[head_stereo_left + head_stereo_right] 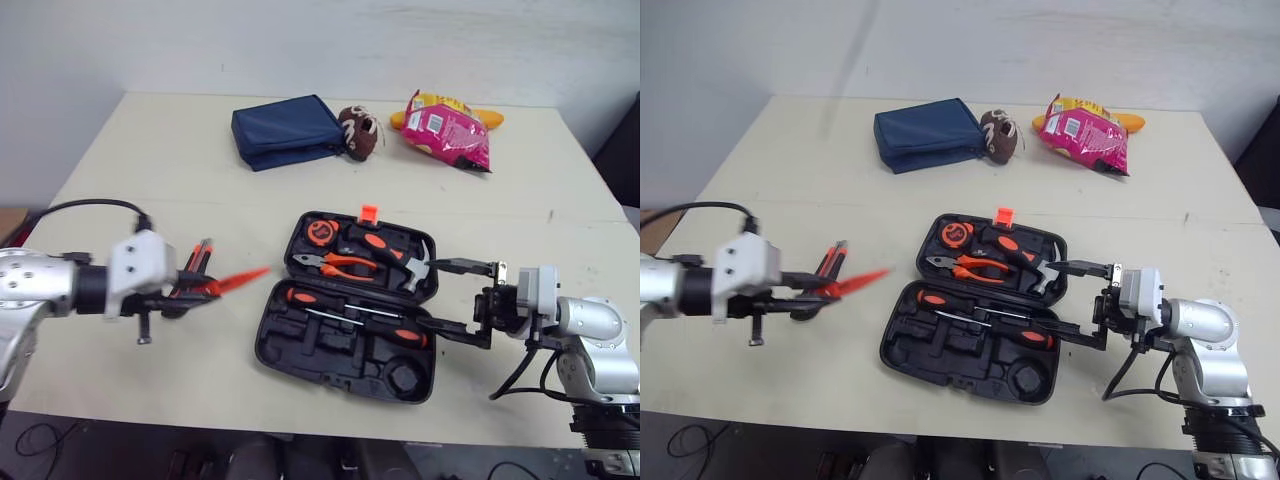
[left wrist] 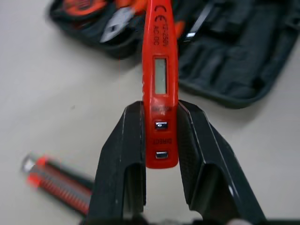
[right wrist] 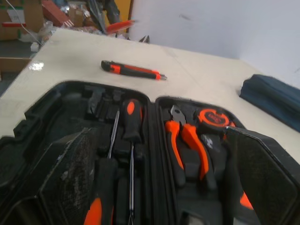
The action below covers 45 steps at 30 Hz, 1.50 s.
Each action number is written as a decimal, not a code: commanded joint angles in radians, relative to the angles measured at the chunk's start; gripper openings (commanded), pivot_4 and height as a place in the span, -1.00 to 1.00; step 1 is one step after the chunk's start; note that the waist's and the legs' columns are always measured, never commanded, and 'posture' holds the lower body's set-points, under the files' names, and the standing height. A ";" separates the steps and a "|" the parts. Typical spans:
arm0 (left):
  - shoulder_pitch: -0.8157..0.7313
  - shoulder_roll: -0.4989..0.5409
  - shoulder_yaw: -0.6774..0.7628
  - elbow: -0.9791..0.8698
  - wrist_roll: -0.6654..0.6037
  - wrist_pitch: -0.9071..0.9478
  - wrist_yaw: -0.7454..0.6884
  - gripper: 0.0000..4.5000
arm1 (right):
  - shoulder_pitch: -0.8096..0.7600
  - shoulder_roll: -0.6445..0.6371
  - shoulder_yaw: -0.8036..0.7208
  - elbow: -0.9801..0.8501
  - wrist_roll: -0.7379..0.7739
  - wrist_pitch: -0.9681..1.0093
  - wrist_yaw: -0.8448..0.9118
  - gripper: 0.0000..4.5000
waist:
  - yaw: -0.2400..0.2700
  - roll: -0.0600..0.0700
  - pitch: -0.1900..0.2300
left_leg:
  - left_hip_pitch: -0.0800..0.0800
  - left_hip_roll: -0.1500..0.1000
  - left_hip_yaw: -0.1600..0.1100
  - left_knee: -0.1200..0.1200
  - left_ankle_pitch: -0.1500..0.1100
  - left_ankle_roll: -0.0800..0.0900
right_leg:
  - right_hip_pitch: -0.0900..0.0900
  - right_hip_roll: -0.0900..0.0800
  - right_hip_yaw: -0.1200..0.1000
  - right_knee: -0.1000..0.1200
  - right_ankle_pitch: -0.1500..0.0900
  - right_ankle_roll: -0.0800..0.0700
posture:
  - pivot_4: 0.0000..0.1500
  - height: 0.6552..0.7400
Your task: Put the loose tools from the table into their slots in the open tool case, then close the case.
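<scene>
Our left gripper [image 2: 161, 107] clamps a red tester pen [image 2: 161, 56] marked CE; our right gripper [image 1: 440, 297] gapes at the tool case [image 1: 330, 355].

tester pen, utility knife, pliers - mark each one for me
tester pen [image 2: 160, 84]: left wrist view, on its display window
utility knife [image 3: 133, 70]: right wrist view, middle of its body
pliers [image 3: 190, 140]: right wrist view, on an orange handle
</scene>
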 commanded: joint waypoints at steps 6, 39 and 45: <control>-0.340 -0.037 -0.389 -0.005 0.148 0.111 -0.133 -0.87 | 0.094 -0.028 -0.049 -0.069 0.026 -0.017 0.000 1.00 | 0.005 0.001 0.001 | -0.001 0.000 0.000 0.001 0.001 -0.002 | 0.000 0.001 0.002 0.000 -0.002 0.003 | 1.00 1.00; -0.620 -0.304 -0.777 0.069 0.524 0.305 -0.158 -0.87 | 0.333 -0.040 -0.122 -0.251 0.067 -0.018 -0.083 1.00 | 0.005 0.000 0.001 | -0.002 -0.001 -0.002 0.017 0.001 -0.001 | 0.002 0.000 0.004 0.012 -0.004 0.008 | 1.00 1.00; -0.621 -0.277 -0.784 0.065 0.537 0.291 -0.176 -0.87 | 0.329 -0.040 -0.107 -0.282 0.060 -0.004 -0.108 1.00 | 0.005 0.000 0.001 | -0.001 -0.001 -0.002 0.017 0.001 -0.001 | 0.002 0.000 0.004 0.012 -0.004 0.008 | 1.00 1.00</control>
